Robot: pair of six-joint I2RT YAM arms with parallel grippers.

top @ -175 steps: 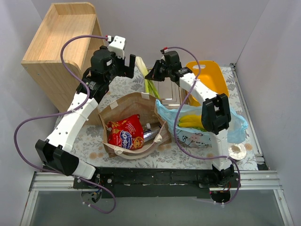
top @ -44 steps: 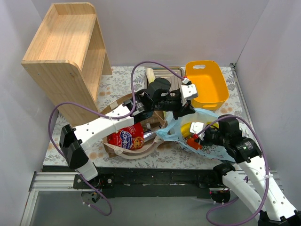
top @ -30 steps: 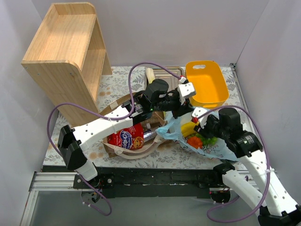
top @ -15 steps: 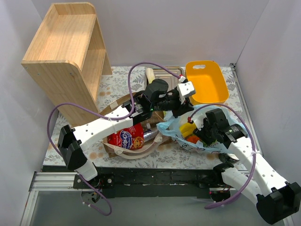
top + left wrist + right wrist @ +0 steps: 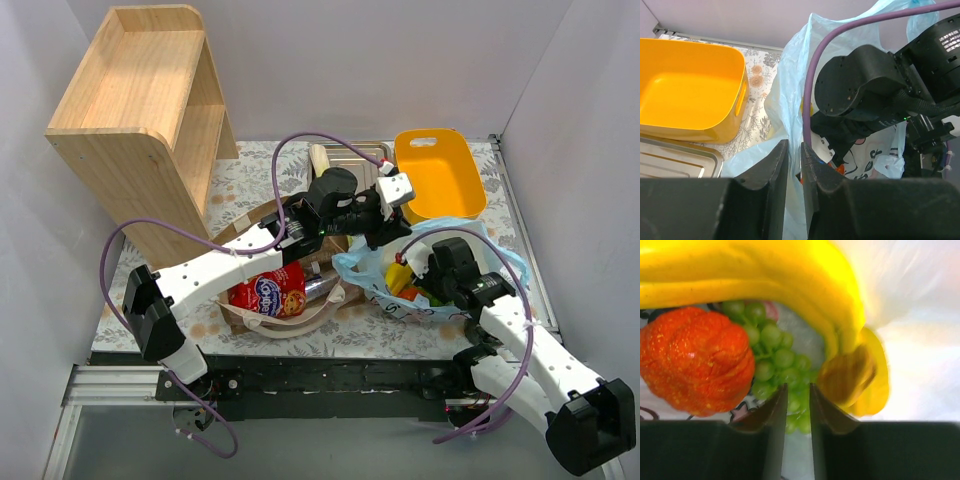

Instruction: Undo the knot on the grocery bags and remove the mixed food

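Already untied, the light-blue plastic bag (image 5: pixel 497 262) is sitting on the table (image 5: pixel 225 185), left fingers (image 5: pixel 774 170) pinching its mouth open; right fingers (image 5: pixel 774 410), grip unclear, are hovering over bananas (image 5: pixel 765 270), grapes (image 5: pixel 774 347) and pumpkin (image 5: pixel 695 360) inside; unloading is only beginning.

Open light-blue bag (image 5: pixel 790 75) with bananas (image 5: pixel 765 275), pumpkin (image 5: pixel 695 360), grapes (image 5: pixel 772 347), beside brown carrier (image 5: pixel 228 303)

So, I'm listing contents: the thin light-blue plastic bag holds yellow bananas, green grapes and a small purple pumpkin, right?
Not quite: the small pumpkin is orange, not purple; the right wrist view shows it. The thin light-blue plastic bag does hold yellow bananas and green grapes.
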